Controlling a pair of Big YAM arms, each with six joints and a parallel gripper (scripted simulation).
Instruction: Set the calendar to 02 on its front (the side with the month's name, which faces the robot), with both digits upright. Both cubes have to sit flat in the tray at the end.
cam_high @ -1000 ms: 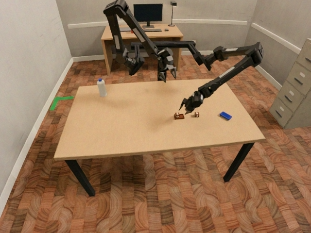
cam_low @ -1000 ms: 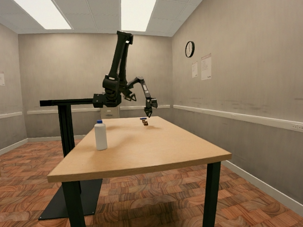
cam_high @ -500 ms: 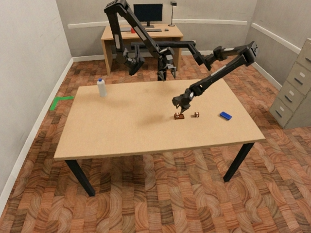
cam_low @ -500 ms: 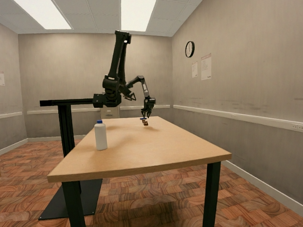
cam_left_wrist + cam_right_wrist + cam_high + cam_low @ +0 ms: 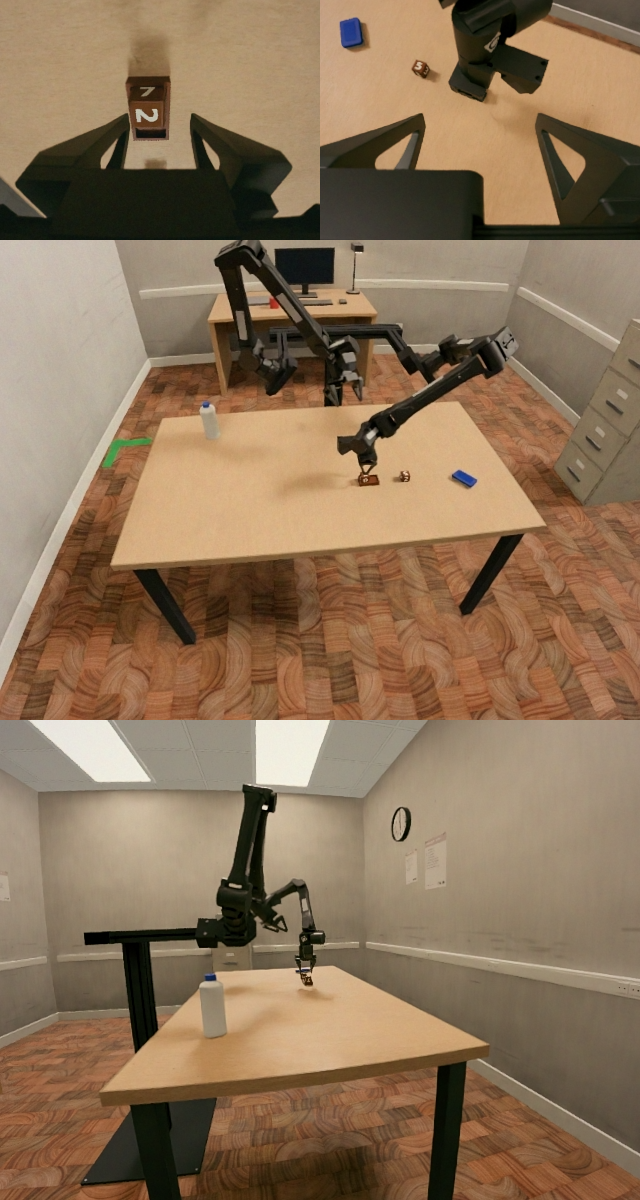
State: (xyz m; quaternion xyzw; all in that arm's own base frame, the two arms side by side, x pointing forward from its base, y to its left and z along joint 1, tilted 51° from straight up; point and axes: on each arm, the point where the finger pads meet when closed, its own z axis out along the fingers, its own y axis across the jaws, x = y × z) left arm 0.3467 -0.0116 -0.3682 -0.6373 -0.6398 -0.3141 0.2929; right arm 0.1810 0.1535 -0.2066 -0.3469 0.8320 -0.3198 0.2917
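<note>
My left jaws [image 5: 368, 470] [image 5: 305, 970] stand partly open above the tray [image 5: 375, 480] [image 5: 148, 80], gripping nothing; one cube [image 5: 364, 479] [image 5: 147, 114] sits in it, a 2 on its top; the other cube [image 5: 404, 476] [image 5: 420, 69] lies on the worktop [image 5: 232, 498] [image 5: 330, 1030] [image 5: 485, 150] beside the tray; my right jaws [image 5: 345, 395] are wide open.

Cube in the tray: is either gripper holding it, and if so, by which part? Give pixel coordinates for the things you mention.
Nothing is held. The left gripper [image 5: 364, 473] [image 5: 305, 971] [image 5: 159, 119] is open over the tray [image 5: 375, 480] [image 5: 148, 80]; the right gripper [image 5: 347, 399] [image 5: 284, 923] [image 5: 480, 119] is open too.
</note>
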